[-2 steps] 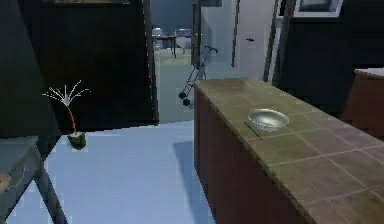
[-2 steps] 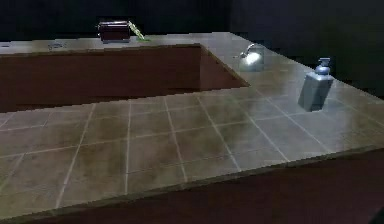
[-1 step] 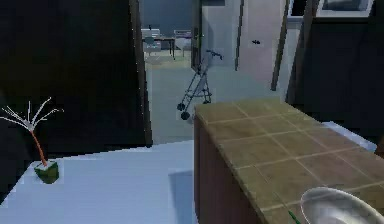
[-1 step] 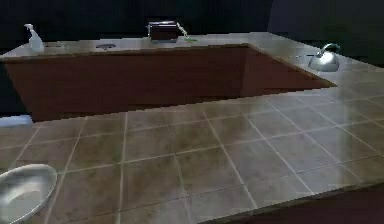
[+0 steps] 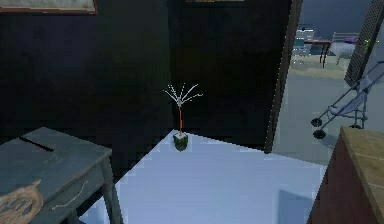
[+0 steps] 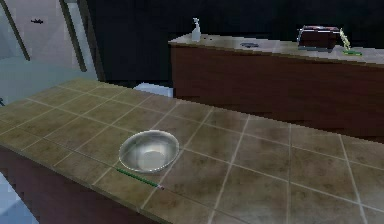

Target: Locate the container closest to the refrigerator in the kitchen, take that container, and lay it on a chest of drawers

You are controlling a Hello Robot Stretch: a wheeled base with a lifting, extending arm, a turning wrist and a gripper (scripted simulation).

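Note:
A shiny metal bowl [image 6: 150, 150] sits on a brown tiled countertop [image 6: 250, 150] in the arm side view, near the counter's front edge. A thin green stalk-like thing [image 6: 135, 178] lies just beside the bowl on the near side.
A second long brown counter [image 6: 270, 75] stands farther out, carrying a pale bottle [image 6: 196, 30], a small dark thing [image 6: 248, 44] and a toaster-like box [image 6: 318, 38]. Ahead, a potted plant [image 5: 180, 138] stands by a dark wall, with a grey table [image 5: 50, 165] at left. A stroller [image 5: 345, 105] is in a doorway at right.

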